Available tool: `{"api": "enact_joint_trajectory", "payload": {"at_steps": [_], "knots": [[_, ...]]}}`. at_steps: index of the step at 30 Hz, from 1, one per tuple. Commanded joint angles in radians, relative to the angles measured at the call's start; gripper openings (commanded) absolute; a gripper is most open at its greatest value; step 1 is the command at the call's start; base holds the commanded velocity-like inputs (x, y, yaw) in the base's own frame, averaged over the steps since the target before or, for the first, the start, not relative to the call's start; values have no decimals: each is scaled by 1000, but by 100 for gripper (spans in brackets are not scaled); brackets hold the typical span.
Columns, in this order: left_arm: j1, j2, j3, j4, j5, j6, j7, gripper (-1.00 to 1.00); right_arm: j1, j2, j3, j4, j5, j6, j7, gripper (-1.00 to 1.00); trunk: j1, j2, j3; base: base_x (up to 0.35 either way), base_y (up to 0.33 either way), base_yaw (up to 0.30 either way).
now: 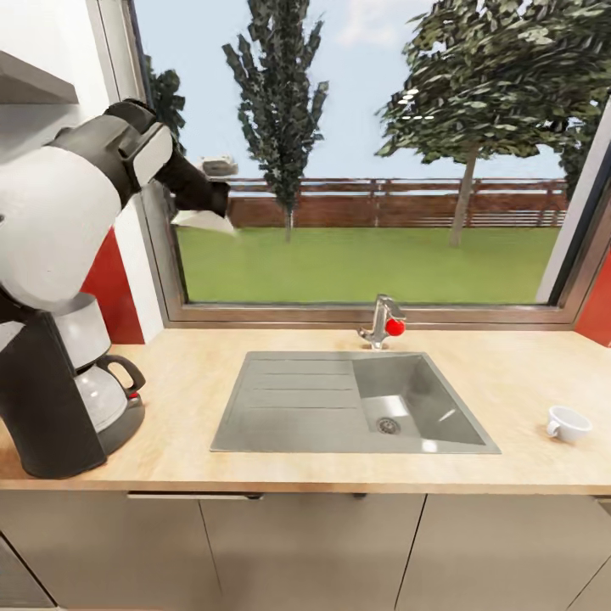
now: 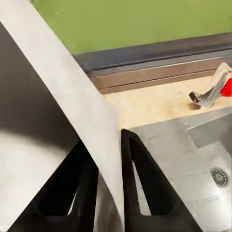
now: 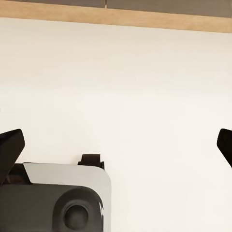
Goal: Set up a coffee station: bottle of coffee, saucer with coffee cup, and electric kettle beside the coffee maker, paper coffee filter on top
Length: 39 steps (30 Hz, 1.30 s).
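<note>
Item: thin white paper coffee filter [image 2: 72, 111], a flat sheet pinched between the two black fingers [image 2: 133, 183] of the left gripper [image 2: 108, 186]. Jaws narrow, closed on the sheet. In the head view we see the left gripper [image 1: 214, 182] raised high in front of the window, the filter [image 1: 204, 222] hanging below it, above and well to the right of its target.

Item: tall dark grey coffee maker [image 1: 59, 386] with white basket and glass carafe, standing at the left end of the light wood-grain kitchen countertop [image 1: 509, 373].

Item: small white coffee cup [image 1: 567, 422] with loop handle, on the countertop far right, well apart from the machine.

Item: right gripper, two dark fingertips [image 3: 10, 147] at opposite edges of the right wrist view. Jaws wide, holding nothing.

Item: grey sink [image 1: 352, 403] and chrome tap [image 1: 382, 321] with a red knob, mid-counter.

Risks, as we judge them:
- The filter is held by one edge only; a quick swing toward the machine could make the limp sheet slip or fold.
- A release off-centre may let it slide off the machine onto the countertop or into the sink.

Hidden or unclear:
- The bulky white left arm [image 1: 51, 221] covers the top of the coffee maker, so we cannot read the landing spot.
- The filter's lower edge and full shape are cut off.
- The right wrist view offers a pale surface and a dark rounded part we cannot identify.
</note>
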Motion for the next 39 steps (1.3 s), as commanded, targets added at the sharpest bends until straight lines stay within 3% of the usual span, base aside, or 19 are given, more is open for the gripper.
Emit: {"api": "enact_joint_trajectory", "payload": {"at_steps": [1,3,4,6,9,19,24,26,39], "knots": [[-38,26,-36,47,-13,9,-8,-100,-1,0,1,1,1,-3,0,100,0,-1,-2,0,0,0],[-50,47,-84,64,-15,15,-7,-100,-1,0,1,1,1,-3,0,100,0,-1,-2,0,0,0],[-60,108,-157,80,-17,19,-7,-100,-1,0,1,1,1,-3,0,100,0,-1,-2,0,0,0],[-62,147,-169,82,-18,20,-7,-100,-1,0,2,1,1,-2,0,100,0,-1,-2,0,0,0],[-63,183,-176,84,-19,21,-7,-100,-1,0,2,1,1,-3,0,100,0,-1,-2,0,0,79],[-61,195,-188,85,-20,20,-7,-100,-1,0,3,1,1,-3,0,100,0,-1,-2,0,0,143],[-58,195,-280,85,-21,20,-7,-100,-1,0,3,1,1,-3,0,100,0,-1,-2,0,0,48],[-55,195,-294,85,-21,20,-7,-100,-1,0,3,1,1,-3,0,100,0,-1,-2,0,0,166],[-16,195,-308,85,-21,19,-7,-100,-1,0,4,1,1,-3,0,100,0,-1,-2,0,0,56]]}}
